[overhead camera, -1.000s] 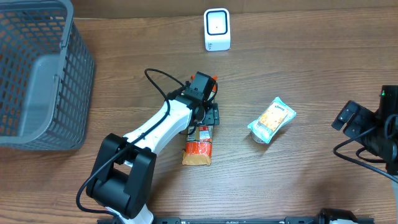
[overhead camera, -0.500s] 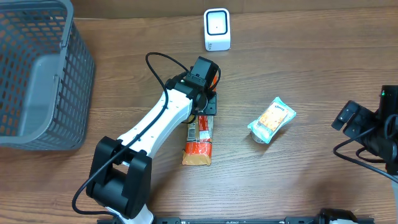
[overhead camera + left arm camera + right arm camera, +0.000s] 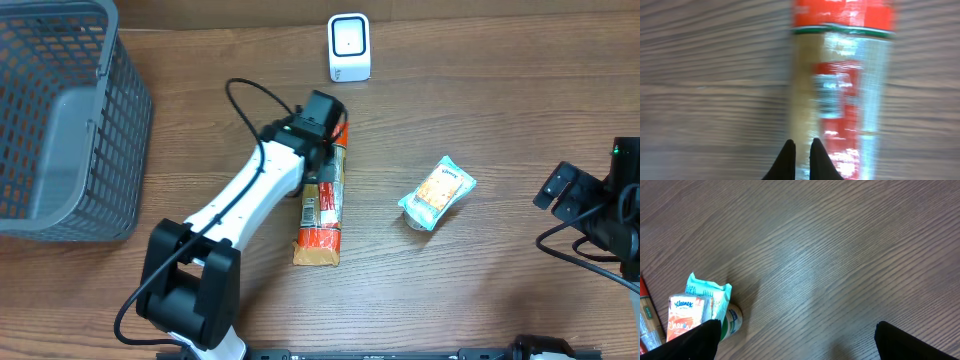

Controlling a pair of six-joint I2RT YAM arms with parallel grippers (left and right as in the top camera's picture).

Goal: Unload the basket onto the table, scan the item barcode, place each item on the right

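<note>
Closing up since the earlier frame, the left gripper (image 3: 801,152) is now showing its two black fingers (image 3: 787,159) drawn almost together, with only a thin slit between them, where a second ago the jaws were standing wide. Its tips are sitting over the left edge of the long red-and-clear plastic pasta packet (image 3: 322,215); whether they are nipping the wrapper or merely clenched beside it cannot be told. In the overhead view the white left arm (image 3: 250,195) is reaching a little further up the table than before, so more of the packet's upper length is now lying uncovered. The packet itself is lying flat on the brown wooden table (image 3: 480,90), near the middle, running lengthwise away from the robot and leaning slightly to the right; its near end is staying where it was. In the left wrist view it is filling the frame ahead of the fingertips, blurred, with a red band at its far end. Well beyond the packet, the small white box-shaped scanner with a dark window (image 3: 349,47) is standing upright and unmoved. To the right, apart from the packet, the teal-and-orange tissue pack (image 3: 436,193) is lying at a slant, unchanged. At the far left the grey plastic mesh basket (image 3: 125,130) is sitting as before. Over at the right edge, the right gripper (image 3: 797,325) is keeping its fingers spread wide, grasping nothing.
</note>
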